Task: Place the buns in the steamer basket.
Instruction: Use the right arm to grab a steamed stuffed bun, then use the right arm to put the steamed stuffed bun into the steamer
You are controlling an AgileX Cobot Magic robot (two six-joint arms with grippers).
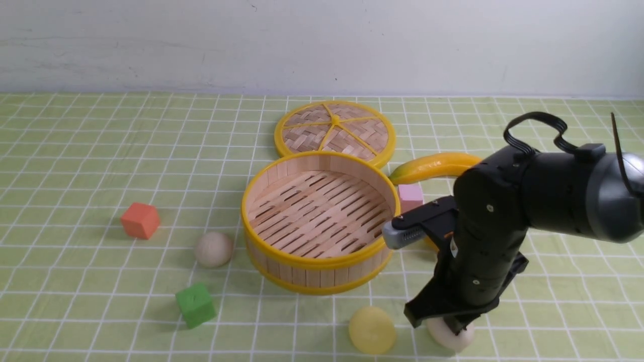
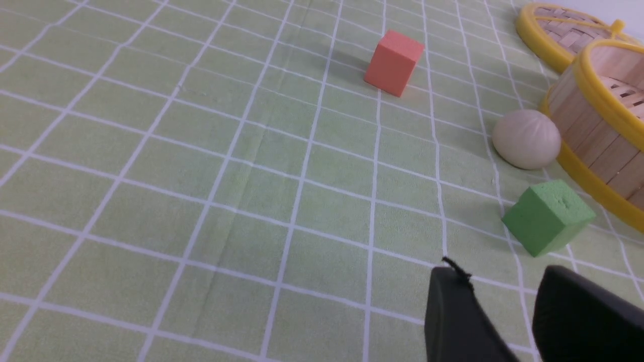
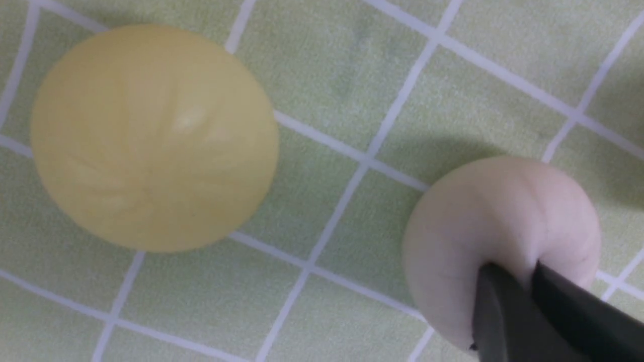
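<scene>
Currently right jaws pinch only a small fold atop the off-white bun (image 3: 478, 216) on the counter (image 1: 100, 311), yellow bun (image 3: 151, 136) just beside them, left jaws spread and empty, so on lift that shallow soft grip may slip before the steamer basket (image 1: 322, 264).

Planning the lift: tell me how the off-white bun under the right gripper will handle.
Probably soft: the off-white bun creases where the right gripper pinches its skin. Such a small pinch may slip. Being a squat dome, it would likely stay put on the flat cloth if dropped.
</scene>
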